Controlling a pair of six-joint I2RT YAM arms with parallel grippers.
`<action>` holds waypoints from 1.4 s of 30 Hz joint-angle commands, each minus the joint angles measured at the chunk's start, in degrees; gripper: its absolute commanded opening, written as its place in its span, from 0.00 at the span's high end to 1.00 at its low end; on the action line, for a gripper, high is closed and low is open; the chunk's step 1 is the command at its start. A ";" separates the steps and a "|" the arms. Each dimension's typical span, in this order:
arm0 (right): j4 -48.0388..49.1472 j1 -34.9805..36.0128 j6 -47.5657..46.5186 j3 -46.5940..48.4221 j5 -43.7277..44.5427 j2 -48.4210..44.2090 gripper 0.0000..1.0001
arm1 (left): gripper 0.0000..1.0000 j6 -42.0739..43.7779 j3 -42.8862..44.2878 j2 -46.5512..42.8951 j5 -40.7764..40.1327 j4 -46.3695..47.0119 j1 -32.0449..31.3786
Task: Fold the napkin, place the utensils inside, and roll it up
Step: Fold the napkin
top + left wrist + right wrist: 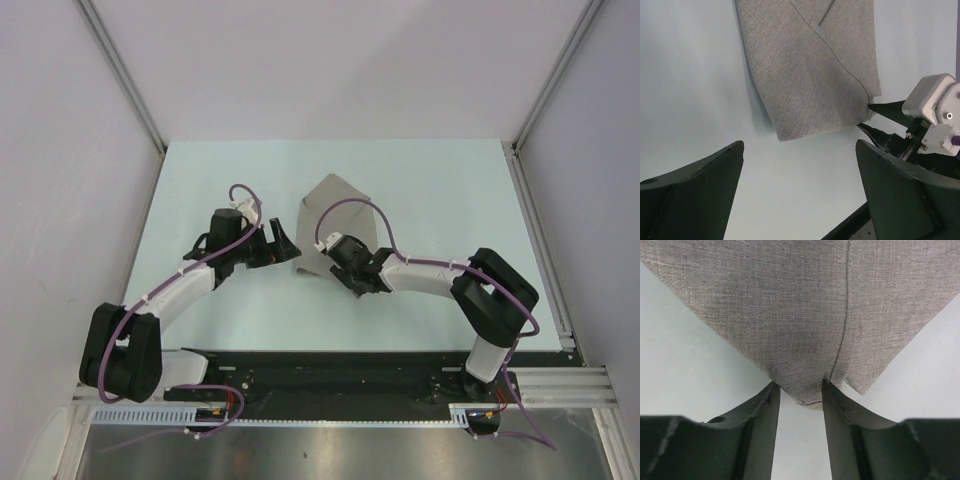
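Note:
The grey-beige napkin (335, 208) lies folded in the middle of the table, with a stitched seam running down it (810, 65). My right gripper (362, 281) is at its near corner. In the right wrist view (800, 388) the jaws stand a narrow gap apart, with the corner (805, 365) lying between the fingertips and not visibly pinched. My left gripper (281, 243) is wide open and empty just left of the napkin; its view (800, 150) shows bare table between the fingers. The right fingertips (875, 107) show there at the cloth's corner. The fork and the dark utensil are out of view.
The pale green table top (440, 190) is walled by white panels on the left, back and right. A black rail (330, 365) runs along the near edge by the arm bases. Purple cables (360, 205) loop above both wrists.

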 commanded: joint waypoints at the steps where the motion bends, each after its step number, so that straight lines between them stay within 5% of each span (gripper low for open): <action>1: 1.64 -0.92 -2.29 -0.89 -0.21 0.69 0.60 | 0.02 0.95 1.73 -1.75 -0.35 0.08 -0.14; 8: -1.17 -0.31 -3.25 1.30 0.67 -0.45 0.89 | 0.02 1.13 2.08 -2.10 -0.18 -0.36 -0.14; 22: -3.55 -0.66 -12.39 11.33 10.42 0.69 0.96 | 0.03 -1.07 2.79 2.64 1.67 3.24 -0.23; 36: 18.50 -1.01 -20.92 2.30 21.94 -2.29 1.00 | 0.03 -2.38 2.79 5.01 1.05 5.34 -1.19; 42: 15.00 -0.58 -16.53 0.17 20.19 0.78 1.00 | 0.06 -3.09 2.17 6.94 2.11 7.54 -1.37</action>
